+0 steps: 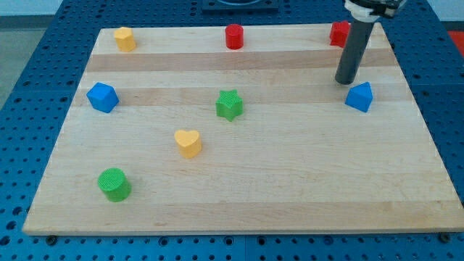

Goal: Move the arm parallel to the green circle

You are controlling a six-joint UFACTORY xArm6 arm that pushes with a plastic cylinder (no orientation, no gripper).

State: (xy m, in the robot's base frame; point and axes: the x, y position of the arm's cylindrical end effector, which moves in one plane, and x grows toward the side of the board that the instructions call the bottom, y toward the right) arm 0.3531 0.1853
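The green circle (114, 184) is a short green cylinder near the view's bottom left of the wooden board (290, 188). My tip (345, 81) is the lower end of a dark rod at the view's upper right, far from the green circle. It stands just up and left of a blue block (359, 97) and below a red block (339, 33) that the rod partly hides.
A green star (229, 105) sits mid-board, a yellow heart (188, 143) below and left of it. A blue block (102, 97) is at the left, a yellow block (125, 38) at top left, a red cylinder (233, 36) at top centre.
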